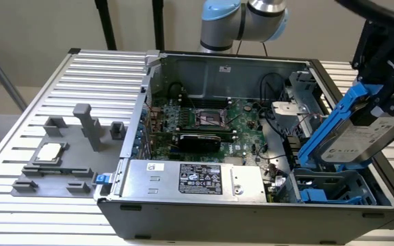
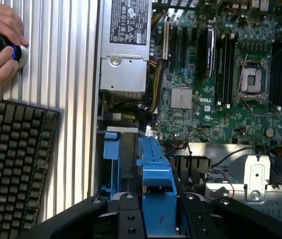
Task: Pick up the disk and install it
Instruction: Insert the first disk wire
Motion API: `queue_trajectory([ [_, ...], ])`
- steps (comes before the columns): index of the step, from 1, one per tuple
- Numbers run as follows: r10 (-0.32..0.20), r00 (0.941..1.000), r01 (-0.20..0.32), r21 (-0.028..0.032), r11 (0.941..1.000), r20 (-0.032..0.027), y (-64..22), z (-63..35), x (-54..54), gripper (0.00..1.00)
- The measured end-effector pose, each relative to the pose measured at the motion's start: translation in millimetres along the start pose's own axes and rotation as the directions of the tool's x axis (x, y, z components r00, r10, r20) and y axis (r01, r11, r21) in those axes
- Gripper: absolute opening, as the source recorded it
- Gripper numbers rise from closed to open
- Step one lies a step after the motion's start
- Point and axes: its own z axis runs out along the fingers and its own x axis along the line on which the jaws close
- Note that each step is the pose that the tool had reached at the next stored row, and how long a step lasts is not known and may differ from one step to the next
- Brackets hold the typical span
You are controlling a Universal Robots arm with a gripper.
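One disk [image 1: 360,140], top behind gripper [image 1: 387,105]

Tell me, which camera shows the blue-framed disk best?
The exterior view: the disk hangs tilted in the gripper, label and blue carrier visible. The wrist view catches its blue carrier edge-on.

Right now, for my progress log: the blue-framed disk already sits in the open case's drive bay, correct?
No. The exterior view shows the disk held tilted in the end effector above the open case's drive bay, not in it.
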Motion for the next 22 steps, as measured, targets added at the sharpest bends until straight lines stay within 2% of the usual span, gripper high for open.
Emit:
queue_trajectory([
  [4, 0.000, 1.0000, 0.000, -0.0005, 1.0000, -0.0004, 0.7, -16.6, -1.0, 0.00],
  [6, 0.000, 1.0000, 0.000, -0.0006, 1.0000, -0.0003, 0.9, -18.5, -0.9, 0.00],
  [10, 0.000, 1.0000, 0.000, -0.0005, 1.0000, -0.0002, 1.0, -17.0, -0.5, 0.00],
  [15, 0.000, 1.0000, 0.000, -0.0006, 1.0000, -0.0003, 0.7, -8.2, -1.5, 0.00],
  [22, 0.000, 1.0000, 0.000, -0.0006, 1.0000, -0.0002, 0.1, -2.0, -14.8, 0.00],
])
